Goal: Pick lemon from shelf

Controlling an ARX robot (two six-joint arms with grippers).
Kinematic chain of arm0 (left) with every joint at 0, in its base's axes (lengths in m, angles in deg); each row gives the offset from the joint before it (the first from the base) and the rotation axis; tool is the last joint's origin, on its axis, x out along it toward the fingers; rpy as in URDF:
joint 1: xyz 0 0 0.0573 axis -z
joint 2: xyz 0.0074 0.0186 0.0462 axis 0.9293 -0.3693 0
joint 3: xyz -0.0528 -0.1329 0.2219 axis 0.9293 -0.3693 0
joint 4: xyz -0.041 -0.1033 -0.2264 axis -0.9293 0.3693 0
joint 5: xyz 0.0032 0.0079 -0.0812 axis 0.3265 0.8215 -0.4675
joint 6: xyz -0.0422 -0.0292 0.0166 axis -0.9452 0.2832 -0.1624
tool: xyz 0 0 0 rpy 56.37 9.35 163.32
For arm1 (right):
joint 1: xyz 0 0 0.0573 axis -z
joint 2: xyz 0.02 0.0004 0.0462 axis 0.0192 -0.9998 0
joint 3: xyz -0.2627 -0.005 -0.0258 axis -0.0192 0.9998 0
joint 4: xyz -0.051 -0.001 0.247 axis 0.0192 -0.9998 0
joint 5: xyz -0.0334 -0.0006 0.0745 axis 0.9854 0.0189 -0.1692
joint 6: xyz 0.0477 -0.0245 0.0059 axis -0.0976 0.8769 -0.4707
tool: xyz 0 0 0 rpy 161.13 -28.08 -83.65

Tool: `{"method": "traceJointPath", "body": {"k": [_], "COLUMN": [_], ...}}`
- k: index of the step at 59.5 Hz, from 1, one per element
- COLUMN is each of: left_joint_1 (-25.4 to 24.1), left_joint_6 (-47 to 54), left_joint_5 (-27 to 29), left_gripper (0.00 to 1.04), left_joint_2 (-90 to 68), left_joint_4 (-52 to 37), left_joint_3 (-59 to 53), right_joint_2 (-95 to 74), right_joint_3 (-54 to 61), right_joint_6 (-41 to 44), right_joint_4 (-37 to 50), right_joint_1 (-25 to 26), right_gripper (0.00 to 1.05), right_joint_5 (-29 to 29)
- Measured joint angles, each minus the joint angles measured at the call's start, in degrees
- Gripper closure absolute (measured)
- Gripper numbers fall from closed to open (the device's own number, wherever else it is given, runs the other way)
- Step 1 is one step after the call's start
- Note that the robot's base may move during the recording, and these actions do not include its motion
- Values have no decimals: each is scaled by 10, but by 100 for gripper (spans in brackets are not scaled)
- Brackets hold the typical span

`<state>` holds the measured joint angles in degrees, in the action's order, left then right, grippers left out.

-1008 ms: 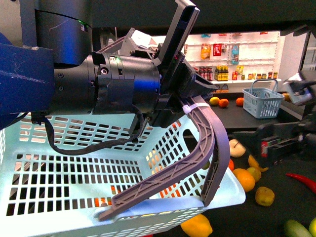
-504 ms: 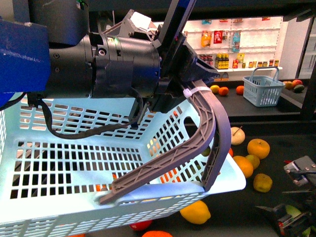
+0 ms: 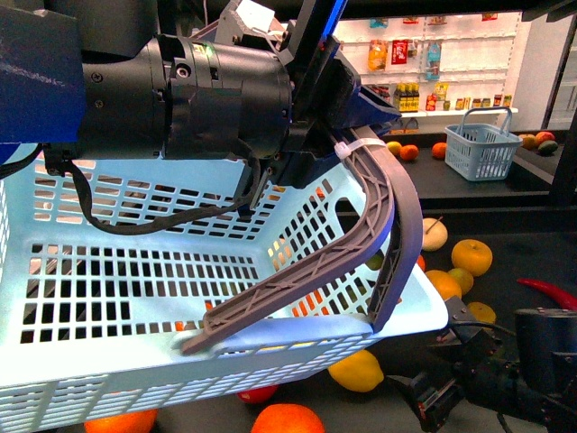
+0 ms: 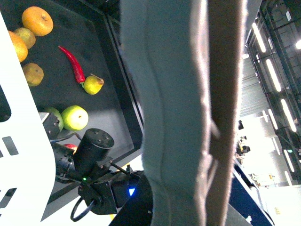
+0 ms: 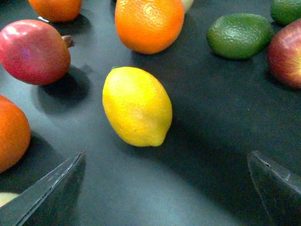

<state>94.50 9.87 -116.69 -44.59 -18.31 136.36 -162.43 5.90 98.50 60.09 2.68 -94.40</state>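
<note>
The lemon (image 5: 136, 106), bright yellow and oval, lies on the dark shelf tier (image 5: 211, 117). My right gripper (image 5: 167, 188) is open and empty, its two fingertips (image 5: 56, 186) wide apart just short of the lemon. In the front view the lemon (image 3: 358, 370) lies below the basket's front corner, with the right gripper (image 3: 433, 397) low beside it to the right. My left gripper (image 3: 338, 135) is shut on the grey-brown basket handle (image 3: 388, 207) and holds the pale blue basket (image 3: 135, 271) up. The handle (image 4: 188, 113) runs down the middle of the left wrist view.
Oranges (image 5: 149, 23), a red apple (image 5: 33, 52) and a green avocado (image 5: 240, 30) lie around the lemon. More fruit (image 3: 471, 256) and a red chili (image 3: 545, 290) lie on the tier to the right. A small basket (image 3: 482, 149) stands on a far counter.
My right arm has come down from mid-height at the right to low at the front right, close to the lemon. The held basket has shifted slightly.
</note>
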Motion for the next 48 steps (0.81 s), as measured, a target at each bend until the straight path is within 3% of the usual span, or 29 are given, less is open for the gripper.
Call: {"method": "traceJointPath", "body": {"k": [48], "left_joint_1": [0], "left_joint_6": [0], "left_joint_5": [0], "left_gripper": [97], "left_joint_2": [0], "left_joint_4": [0], "left_joint_3": [0], "right_joint_2": [-106], "right_joint_3": [-233], "right_joint_6": [-4], "right_joint_4": [-157], "right_joint_1": [-41], "right_gripper": [2], "right_joint_5": [-48]}}
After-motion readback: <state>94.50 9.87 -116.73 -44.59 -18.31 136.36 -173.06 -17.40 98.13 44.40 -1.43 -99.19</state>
